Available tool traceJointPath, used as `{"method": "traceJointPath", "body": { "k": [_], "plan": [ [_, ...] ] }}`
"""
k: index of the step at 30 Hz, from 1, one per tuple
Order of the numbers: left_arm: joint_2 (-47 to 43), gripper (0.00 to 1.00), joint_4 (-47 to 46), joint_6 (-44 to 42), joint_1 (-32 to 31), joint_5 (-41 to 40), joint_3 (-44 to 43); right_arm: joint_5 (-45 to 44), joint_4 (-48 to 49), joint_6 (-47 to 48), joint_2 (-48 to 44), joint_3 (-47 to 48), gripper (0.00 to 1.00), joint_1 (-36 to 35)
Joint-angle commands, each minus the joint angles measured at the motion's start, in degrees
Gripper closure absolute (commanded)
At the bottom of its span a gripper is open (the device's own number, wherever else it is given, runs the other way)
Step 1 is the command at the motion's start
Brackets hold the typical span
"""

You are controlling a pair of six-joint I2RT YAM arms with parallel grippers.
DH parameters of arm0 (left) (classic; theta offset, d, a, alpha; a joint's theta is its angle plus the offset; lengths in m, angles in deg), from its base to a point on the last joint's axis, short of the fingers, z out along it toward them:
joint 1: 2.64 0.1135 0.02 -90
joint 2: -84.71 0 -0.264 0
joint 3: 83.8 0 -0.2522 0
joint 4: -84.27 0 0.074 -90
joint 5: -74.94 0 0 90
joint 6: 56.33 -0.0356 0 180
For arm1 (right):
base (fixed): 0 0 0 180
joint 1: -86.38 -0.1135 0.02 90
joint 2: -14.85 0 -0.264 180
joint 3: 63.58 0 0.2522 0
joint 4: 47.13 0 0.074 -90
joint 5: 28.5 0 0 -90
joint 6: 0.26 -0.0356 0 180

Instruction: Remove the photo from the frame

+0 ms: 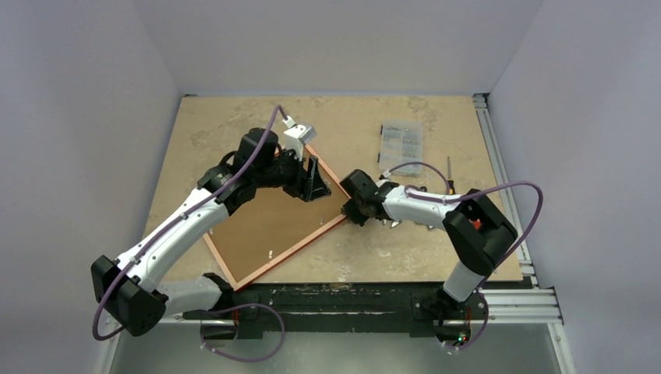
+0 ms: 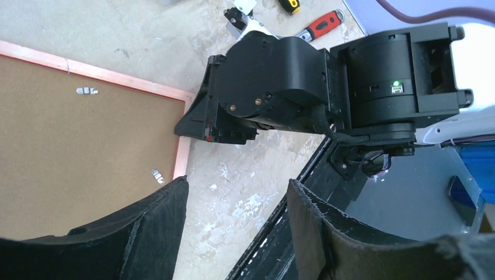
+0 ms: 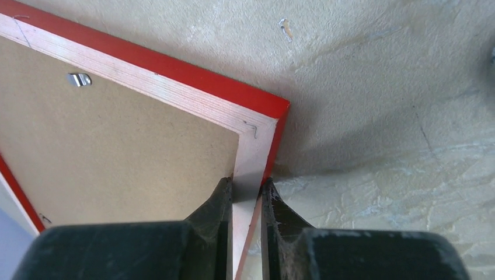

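The frame (image 1: 292, 251) lies face down on the table, turned like a diamond, with its thin red edge and paler back rail showing. Inside it I see only the photo's brown board back (image 1: 261, 226); the sunset print is hidden. My right gripper (image 1: 352, 209) is shut on the frame's rail (image 3: 257, 146) just below its right corner, one finger on the pale back and one on the red outer edge (image 3: 246, 189). My left gripper (image 1: 316, 183) is open and empty above the frame's right part, with bare table between its fingers (image 2: 236, 195).
Small metal tabs (image 3: 79, 79) (image 2: 86, 90) hold the board in. A clear box of parts (image 1: 401, 144) and a screwdriver (image 1: 450, 175) lie at the back right. A red-handled tool (image 2: 318, 24) lies beyond the right arm. A black rail (image 1: 335, 296) runs along the table's near edge.
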Motion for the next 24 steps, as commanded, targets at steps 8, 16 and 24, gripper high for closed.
{"method": "traceJointPath", "body": {
  "k": [8,16,24],
  "plan": [
    [-0.3,0.36,-5.1,-7.0,-6.0,-12.0,2.0,-0.8,-7.0,6.1,-7.8,7.3,1.00,4.9],
    [3.8,0.28,-10.5,-18.4,-27.1,-42.5,9.7,5.2,0.7,4.4,-15.1,-0.3,1.00,11.5],
    [11.1,0.32,-8.5,-16.5,-33.9,-53.5,9.0,6.2,-2.6,4.7,-17.6,0.1,1.00,12.1]
  ]
}}
